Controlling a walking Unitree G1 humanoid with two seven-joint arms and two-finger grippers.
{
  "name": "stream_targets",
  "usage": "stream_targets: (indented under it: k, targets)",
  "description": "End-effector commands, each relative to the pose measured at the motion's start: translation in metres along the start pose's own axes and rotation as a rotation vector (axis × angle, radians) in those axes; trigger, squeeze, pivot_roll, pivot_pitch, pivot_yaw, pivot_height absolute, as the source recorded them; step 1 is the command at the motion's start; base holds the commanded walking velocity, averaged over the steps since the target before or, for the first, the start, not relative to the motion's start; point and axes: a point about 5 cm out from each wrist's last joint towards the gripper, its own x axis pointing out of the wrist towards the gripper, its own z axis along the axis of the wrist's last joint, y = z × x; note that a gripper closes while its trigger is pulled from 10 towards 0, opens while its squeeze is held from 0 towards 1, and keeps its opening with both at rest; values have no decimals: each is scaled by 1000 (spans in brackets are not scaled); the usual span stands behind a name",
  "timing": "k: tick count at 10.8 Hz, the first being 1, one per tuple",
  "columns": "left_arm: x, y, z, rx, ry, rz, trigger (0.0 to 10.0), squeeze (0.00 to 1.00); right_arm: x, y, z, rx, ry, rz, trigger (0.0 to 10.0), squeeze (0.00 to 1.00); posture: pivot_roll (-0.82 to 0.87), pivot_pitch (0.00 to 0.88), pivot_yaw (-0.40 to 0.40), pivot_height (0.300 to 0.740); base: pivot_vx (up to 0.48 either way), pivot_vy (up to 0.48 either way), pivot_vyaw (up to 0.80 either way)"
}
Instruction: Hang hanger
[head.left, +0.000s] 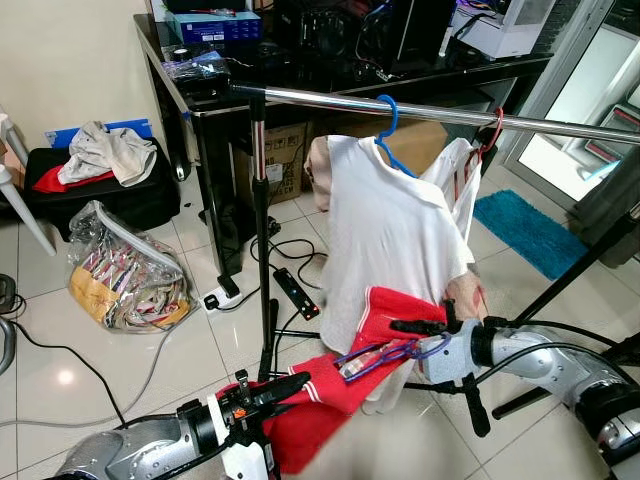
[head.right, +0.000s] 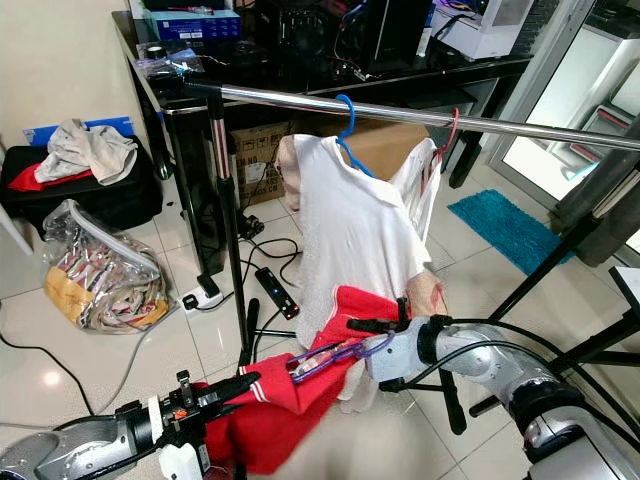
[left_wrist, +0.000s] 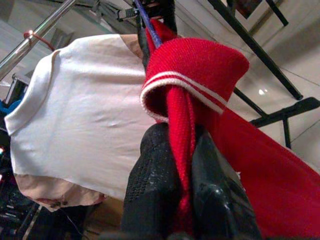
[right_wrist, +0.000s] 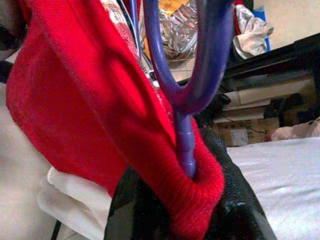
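Head views: the red garment (head.left: 340, 385) hangs low between your two hands, well below the steel rail (head.left: 440, 113). The right hand (head.left: 415, 327) holds its upper edge together with the purple hanger (head.left: 385, 357); the left hand (head.left: 290, 385) holds the lower end. On the rail a white shirt (head.left: 385, 225) hangs from a blue hanger (head.left: 388, 135), with a red hanger (head.left: 493, 130) just beside it. The black counter (head.left: 190, 90) stands behind the rail's near end. No brand or writing can be read; the box on the counter is too small to make out.

Left wrist view: the left hand's fingers (left_wrist: 155, 190) are closed tight on a bunched fold of the red garment, just below its white-striped cuff.

Right wrist view: the right hand's fingers (right_wrist: 240, 200) are closed on the garment's ribbed edge, with the hanger's purple shaft rising out of the fold and its frame curving above.

Step in hand, as a judgement: fitting the red garment onto the hanger; the hanger is gripped and not yet hung. Next, keep working the garment onto the hanger, with both hands still low; only then raise the right hand until the hook clears the rail, choose the bare stretch toward the rail's near end, away from the white shirt, then lower the hook over the rail. Slacken the left hand's hold so that the garment does not drag the hanger askew.
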Motion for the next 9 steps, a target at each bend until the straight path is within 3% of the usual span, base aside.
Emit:
stream_targets:
  k: [1,3,4,9]
  targets:
    - [9,2,4,-3,-41,4,10000,0,1,-5,8,-14,-53,-25,0,0,269,9,-67,740,0,0,0]
    - [9,2,2,-9,-22,11,10000,0,0,-7,7,-10,-54,-21,0,0,275,10,-70,740,0,0,0]
    - [8,4,2,-16,-24,27,10000,1000,0,-8,7,-10,-54,-23,0,0,275,10,-70,740,0,0,0]
    - [0,11,0,70,-10,46,10000,1000,-5,-11,-3,29,8,-57,0,0,282,4,-67,740,0,0,0]
